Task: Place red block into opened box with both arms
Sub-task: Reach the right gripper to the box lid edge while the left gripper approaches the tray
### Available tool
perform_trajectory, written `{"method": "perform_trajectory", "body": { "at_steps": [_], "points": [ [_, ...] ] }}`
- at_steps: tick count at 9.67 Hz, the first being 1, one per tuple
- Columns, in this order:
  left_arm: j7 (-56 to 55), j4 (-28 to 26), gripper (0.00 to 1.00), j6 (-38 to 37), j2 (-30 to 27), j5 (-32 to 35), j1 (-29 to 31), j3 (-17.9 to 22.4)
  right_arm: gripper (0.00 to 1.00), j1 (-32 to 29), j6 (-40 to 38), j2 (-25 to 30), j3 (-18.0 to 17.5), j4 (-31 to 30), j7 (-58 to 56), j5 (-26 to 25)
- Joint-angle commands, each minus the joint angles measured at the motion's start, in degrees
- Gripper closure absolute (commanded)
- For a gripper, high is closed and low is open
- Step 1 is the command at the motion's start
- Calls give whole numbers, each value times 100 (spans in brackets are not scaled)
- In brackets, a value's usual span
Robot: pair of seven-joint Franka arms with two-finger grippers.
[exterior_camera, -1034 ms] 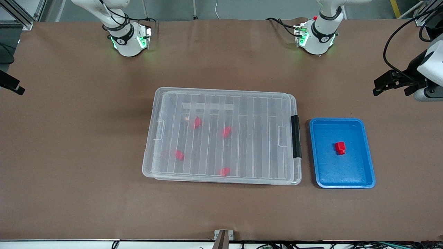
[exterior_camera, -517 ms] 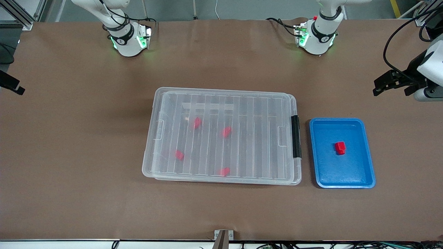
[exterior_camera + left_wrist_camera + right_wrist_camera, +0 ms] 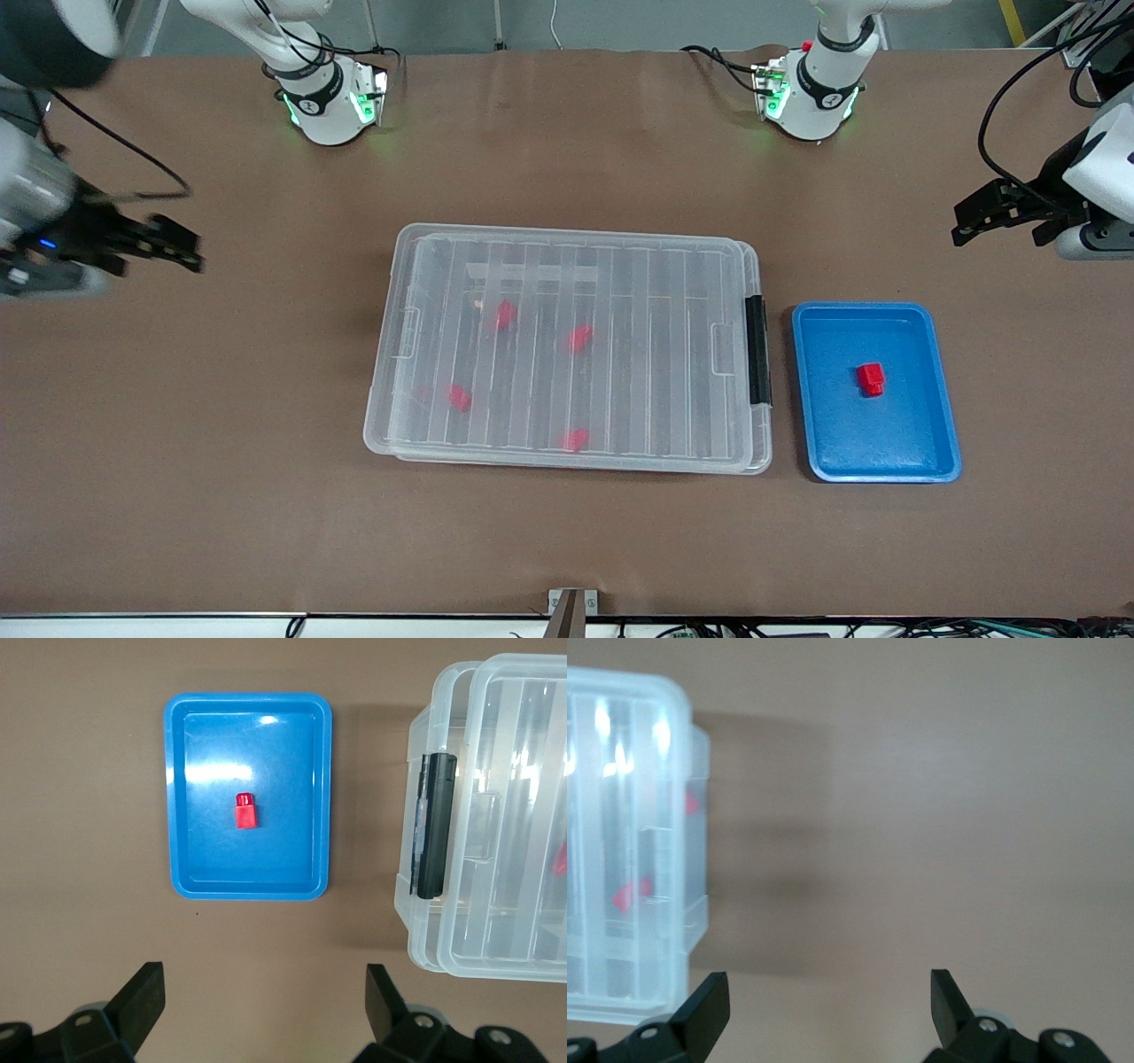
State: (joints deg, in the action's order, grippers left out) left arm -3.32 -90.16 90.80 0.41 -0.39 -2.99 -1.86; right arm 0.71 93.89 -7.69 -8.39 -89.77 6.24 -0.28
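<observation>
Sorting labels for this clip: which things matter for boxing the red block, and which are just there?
Job: red block; box, lid shut; left gripper, right gripper, both open over bare table.
Lying about: blue tray holding the block; four red pieces inside box.

Clear ribbed plastic box [image 3: 567,347]; glossy blue tray [image 3: 939,399]; matt table [image 3: 221,443].

A blue tray [image 3: 939,390] lies on the brown table [image 3: 221,443]; four red pieces [image 3: 580,337], seemingly under ribbing.
</observation>
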Motion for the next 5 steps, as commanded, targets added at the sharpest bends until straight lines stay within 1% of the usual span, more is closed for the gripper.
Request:
{"method": "perform_trajectory", "body": {
  "at_steps": [1, 2, 3, 5],
  "points": [
    [121, -255, 0, 532, 466, -5, 35, -16, 0, 191, 504, -862, -556, 214, 805, -234],
    [130, -387, 0, 788, 643, -31, 44, -16, 0, 375, 690, -1135, -689, 188, 1052, -453],
    [121, -484, 0, 1017, 827, -57, 79, -7, 0, 612, 735, -1373, -716, 188, 1150, -586],
    [78, -914, 0, 1579, 1187, -206, 123, 98, 0, 729, 876, -1585, -716, 127, 1169, -753]
  ]
}}
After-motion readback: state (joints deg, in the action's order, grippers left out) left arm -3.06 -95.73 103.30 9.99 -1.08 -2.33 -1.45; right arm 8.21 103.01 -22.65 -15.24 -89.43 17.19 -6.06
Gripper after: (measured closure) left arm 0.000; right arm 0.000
